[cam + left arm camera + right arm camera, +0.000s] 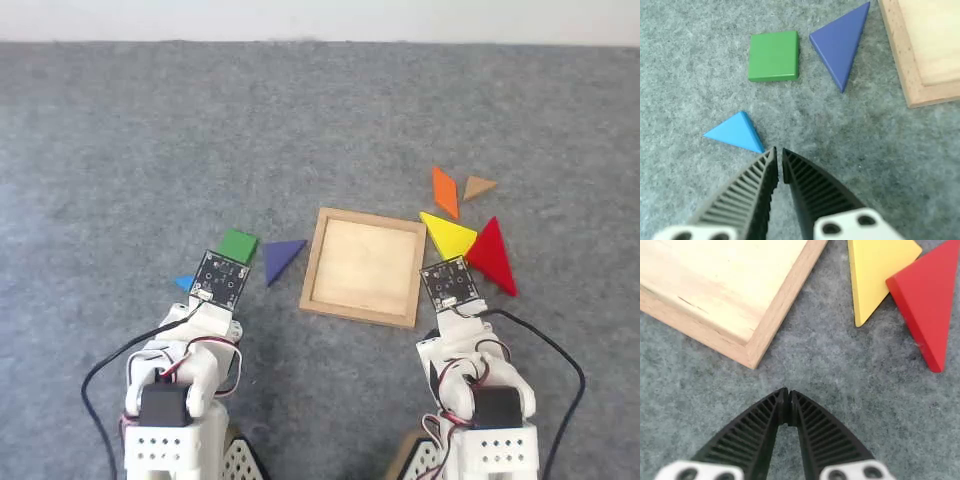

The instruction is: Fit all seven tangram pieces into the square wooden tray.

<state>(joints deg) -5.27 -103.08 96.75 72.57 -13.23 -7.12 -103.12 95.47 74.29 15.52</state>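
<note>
Tray [312,260], blue triangle [735,132] beside closed left tool [779,152]

The table [150,130] is overlooked steeply from high up; both wrist cameras are held close above it, aimed forward and down; the tray's [365,265] edge is shared by all

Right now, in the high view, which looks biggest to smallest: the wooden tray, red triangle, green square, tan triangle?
wooden tray
red triangle
green square
tan triangle
The last two differ clearly in size.
</note>
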